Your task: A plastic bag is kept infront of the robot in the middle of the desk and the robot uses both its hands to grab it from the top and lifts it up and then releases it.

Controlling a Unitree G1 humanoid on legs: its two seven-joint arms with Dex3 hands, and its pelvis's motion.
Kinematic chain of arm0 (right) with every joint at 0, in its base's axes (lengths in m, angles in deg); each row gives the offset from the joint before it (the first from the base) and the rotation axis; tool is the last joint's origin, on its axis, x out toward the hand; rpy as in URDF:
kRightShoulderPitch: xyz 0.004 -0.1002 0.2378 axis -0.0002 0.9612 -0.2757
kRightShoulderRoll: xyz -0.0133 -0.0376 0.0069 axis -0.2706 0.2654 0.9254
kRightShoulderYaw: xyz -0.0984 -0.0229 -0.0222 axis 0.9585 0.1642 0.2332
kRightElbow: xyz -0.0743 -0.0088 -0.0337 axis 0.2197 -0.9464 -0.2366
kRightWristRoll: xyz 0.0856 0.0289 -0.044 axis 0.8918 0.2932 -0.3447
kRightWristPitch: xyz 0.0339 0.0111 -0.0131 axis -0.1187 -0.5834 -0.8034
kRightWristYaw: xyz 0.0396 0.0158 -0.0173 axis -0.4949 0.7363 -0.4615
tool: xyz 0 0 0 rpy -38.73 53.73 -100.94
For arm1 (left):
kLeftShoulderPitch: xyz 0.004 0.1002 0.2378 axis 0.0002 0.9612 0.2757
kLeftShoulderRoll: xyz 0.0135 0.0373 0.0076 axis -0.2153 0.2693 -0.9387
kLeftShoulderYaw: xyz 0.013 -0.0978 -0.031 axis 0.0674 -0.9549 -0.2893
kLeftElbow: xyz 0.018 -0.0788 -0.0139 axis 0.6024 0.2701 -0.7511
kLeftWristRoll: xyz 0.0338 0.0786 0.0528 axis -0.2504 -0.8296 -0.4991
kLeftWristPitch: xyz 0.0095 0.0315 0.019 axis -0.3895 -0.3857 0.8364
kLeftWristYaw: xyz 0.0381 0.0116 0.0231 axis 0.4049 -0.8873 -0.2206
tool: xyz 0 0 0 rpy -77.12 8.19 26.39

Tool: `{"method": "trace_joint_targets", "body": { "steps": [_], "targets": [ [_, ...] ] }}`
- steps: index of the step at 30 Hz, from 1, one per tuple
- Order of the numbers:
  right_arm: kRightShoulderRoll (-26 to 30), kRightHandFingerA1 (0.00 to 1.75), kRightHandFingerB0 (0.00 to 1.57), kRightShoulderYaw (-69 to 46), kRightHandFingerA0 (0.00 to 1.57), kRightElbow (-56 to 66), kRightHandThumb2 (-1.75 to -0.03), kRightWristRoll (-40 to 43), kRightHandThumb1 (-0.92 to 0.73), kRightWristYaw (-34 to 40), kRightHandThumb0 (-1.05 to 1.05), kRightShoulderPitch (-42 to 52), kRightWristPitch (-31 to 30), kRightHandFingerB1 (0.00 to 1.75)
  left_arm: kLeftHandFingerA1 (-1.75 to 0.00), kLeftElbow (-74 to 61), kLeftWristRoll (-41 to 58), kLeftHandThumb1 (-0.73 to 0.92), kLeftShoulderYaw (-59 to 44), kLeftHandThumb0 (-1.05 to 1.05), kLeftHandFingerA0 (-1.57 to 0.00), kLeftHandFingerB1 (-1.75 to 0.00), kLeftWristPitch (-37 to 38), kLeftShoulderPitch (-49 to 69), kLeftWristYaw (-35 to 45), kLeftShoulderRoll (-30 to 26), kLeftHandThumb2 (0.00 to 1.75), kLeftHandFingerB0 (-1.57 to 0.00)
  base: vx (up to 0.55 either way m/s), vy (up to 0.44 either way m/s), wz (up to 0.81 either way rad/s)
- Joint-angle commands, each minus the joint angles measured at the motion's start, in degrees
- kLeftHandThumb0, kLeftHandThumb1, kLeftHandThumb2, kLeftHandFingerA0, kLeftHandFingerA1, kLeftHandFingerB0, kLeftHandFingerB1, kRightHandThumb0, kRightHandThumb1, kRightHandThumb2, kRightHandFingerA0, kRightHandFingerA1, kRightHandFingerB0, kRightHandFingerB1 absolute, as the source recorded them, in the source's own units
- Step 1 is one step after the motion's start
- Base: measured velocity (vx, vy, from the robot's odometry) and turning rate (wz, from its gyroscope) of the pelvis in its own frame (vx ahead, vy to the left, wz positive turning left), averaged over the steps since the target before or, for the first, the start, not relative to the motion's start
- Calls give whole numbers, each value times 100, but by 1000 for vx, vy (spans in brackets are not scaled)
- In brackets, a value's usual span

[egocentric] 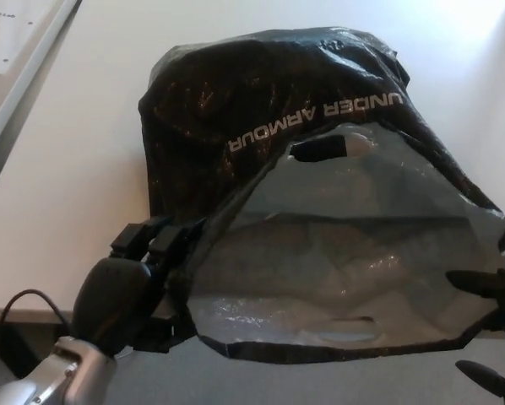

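A black plastic bag (261,110) with white UNDER ARMOUR lettering lies on the white desk (75,160), its wide mouth facing me and its grey inside showing. My left hand (130,287) is against the left rim of the mouth. Its fingers (155,240) lie on the bag's side and its thumb is low by the lower rim, still apart. My right hand (497,329) shows only at the right edge, with one finger at the bag's right corner and another lower down, spread apart. Most of that hand is cut off.
The desk's near edge runs under the bag's mouth, with grey floor below. A black cable (29,299) loops by my left wrist. A light strip and a sheet of paper (8,38) lie at the far left.
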Motion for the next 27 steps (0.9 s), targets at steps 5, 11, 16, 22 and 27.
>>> {"method": "trace_joint_targets", "body": {
  "steps": [5, 11, 16, 22, 27],
  "targets": [
    [-59, 47, 36, -47, 50, -20, -75, 31, -40, 27, -70, 104, -40, 42, -57, -286, 1, 39, -21, -42, -6, -53, 84, 255, 12, 220, 103, -5, 0, 0, 0],
    [-3, 50, 57, -329, 64, -120, -73, 450, -38, -163, -69, 16, -144, 47, -57, -231, 25, 40, -94, -42, -6, -53, 59, 220, -37, 277, 103, -5, 0, 0, 0],
    [255, 52, 64, -804, 78, -454, -59, 518, -41, -178, -67, -282, 368, 42, -56, -234, 34, 65, -131, -91, 0, -60, 14, 201, 28, 269, 105, -20, 0, 0, 0],
    [846, 70, 63, -1691, 87, -616, -78, 1006, -38, -435, -66, -718, 605, 51, -62, -169, 37, 78, -161, -92, -10, -54, -6, 191, 41, 268, 67, -16, 0, 0, 0],
    [1475, 55, 65, -2639, 76, -771, -72, 1718, -40, -1002, -57, -831, 999, 51, -56, -72, 79, 63, -193, -87, 0, -60, 65, 226, 54, 280, 106, -19, 0, 0, 0]
  ]
}}
